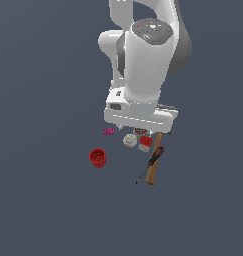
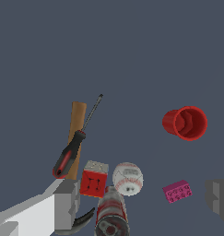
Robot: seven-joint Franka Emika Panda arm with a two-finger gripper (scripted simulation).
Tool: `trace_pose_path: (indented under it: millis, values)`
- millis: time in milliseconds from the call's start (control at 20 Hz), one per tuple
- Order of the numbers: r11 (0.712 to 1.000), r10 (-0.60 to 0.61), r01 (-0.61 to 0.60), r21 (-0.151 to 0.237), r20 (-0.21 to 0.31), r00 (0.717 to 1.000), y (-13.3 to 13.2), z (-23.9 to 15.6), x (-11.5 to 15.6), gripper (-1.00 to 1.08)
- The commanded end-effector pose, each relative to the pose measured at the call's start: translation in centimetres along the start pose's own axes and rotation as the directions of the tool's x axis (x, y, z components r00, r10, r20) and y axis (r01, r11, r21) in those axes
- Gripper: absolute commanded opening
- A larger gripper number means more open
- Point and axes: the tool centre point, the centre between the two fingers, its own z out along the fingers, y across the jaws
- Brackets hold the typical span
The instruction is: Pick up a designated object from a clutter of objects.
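– Seven pieces in the clutter, all on a dark grey floor. Spotted the screwdriver [image 1: 154,158] yet?

– Yes. Lying slantwise across the hammer [image 1: 153,169], red-and-black grip resting on the wooden handle. Thin dark shaft running off the wood towards the exterior view's left, tip down on the floor.

– Same from the wrist?

– Same. Screwdriver [image 2: 68,155] on top of the hammer [image 2: 77,120], grip over the wood, shaft angled away from the camera. Dark hammer head close to the lens, partly hidden behind one finger.

– And the claw [image 2: 142,198]?

– Spread wide, holding nothing. Grey fingers [image 2: 63,205] at opposite sides of the wrist view, one near the screwdriver's grip, the other out past the pink block [image 2: 177,191]. Not touching the screwdriver. Hidden under the white arm in the exterior view.

– Neighbours?

– Red-and-white cube [image 2: 94,179] just beside the hammer handle, near the butt of the screwdriver grip. White ball [image 2: 127,178] right next to the cube. Dark round thing [image 2: 111,214] close by those two, banded red and white, too near the lens to name.

– Red cup [image 1: 97,158]?

– Well apart from the rest, off to the exterior view's left, mouth up. Pink block [image 1: 108,131] between cup and ball, small and studded.

– Height of the arm?

– Above the clutter, wrist hanging over the cube and ball. Cannot tell more.
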Motion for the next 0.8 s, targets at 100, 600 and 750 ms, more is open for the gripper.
trace_pose_path:
  millis: [100, 600, 750]
  values:
    - [0.996, 0.09, -0.09, 0.004, -0.001, 0.996, -1.9, 3.0, 0.7, 1.0]
    - [0.959, 0.283, -0.283, 0.012, 0.0, 0.959, -6.1, 9.8, 1.3, 1.0]
    - [0.943, 0.331, -0.331, 0.014, 0.001, 0.944, -7.1, 11.7, 1.3, 1.0]
